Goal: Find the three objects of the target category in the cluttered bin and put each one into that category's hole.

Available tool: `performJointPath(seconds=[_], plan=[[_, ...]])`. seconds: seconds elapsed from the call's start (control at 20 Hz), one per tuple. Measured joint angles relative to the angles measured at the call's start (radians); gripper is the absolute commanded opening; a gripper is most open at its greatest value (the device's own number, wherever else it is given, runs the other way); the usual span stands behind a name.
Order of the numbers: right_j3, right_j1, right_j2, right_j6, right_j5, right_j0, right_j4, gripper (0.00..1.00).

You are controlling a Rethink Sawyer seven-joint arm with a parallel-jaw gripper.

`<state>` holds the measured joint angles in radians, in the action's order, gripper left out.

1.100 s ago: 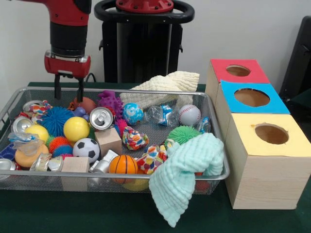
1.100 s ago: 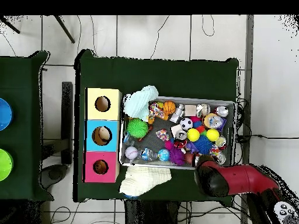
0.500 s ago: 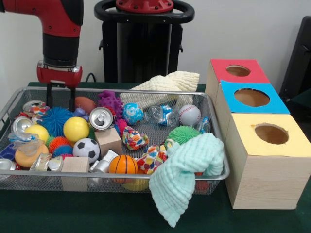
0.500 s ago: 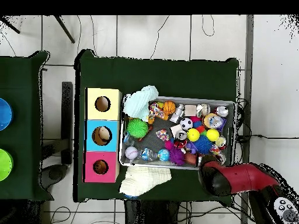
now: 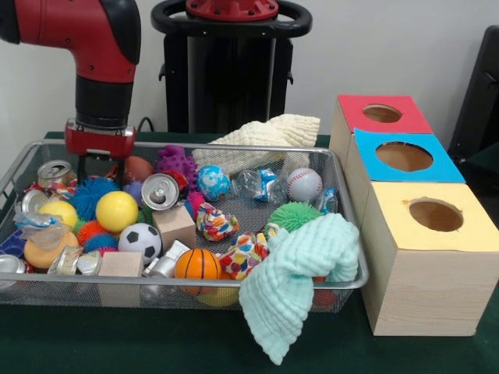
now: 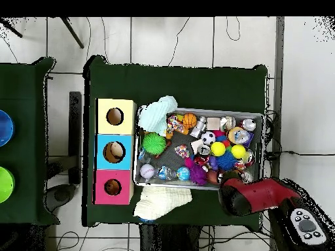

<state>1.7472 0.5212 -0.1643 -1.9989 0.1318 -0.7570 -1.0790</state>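
The red and black arm (image 5: 101, 47) reaches down into the far left corner of the wire bin (image 5: 257, 290), and its tool (image 5: 99, 173) is sunk among the toys there, just above the blue spiky ball (image 5: 87, 192) and beside the brown ball (image 5: 137, 167); its tips are hidden by the clutter, so I cannot tell whether they stand apart or together. The bin sits on the green desk (image 5: 156, 343), crowded with a yellow ball (image 5: 117, 211), a soccer ball (image 5: 140, 240), a small basketball (image 5: 197, 264), a baseball (image 5: 303, 185), a green spiky ball (image 5: 295, 215), a purple spiky ball (image 5: 176, 163), a crushed can (image 5: 161, 190) and a wooden block (image 5: 174, 226). A mint cloth (image 5: 300, 280) hangs over the bin's front right corner, and a cream cloth (image 5: 269, 136) drapes its far rim. To the right of the bin stand three boxes in a row, each with a round hole on top: the yellow box (image 5: 429, 257) nearest me, the blue box (image 5: 401, 160) behind it, the red box (image 5: 380, 114) farthest. From overhead, the arm covers the bin's corner (image 6: 252, 196).
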Motion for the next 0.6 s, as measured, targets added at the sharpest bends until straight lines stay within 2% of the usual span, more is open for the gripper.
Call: performJointPath(seconds=[0.3, 0.35, 0.6], plan=[[-0.042, -0.039, 0.081, 0.000, -0.095, 0.058, 0.000, 1.00], [-0.047, -0.045, 0.089, 0.000, -0.109, 0.064, 0.000, 0.00], [-0.054, -0.074, 0.117, 0.000, -0.173, 0.069, 0.003, 0.00]])
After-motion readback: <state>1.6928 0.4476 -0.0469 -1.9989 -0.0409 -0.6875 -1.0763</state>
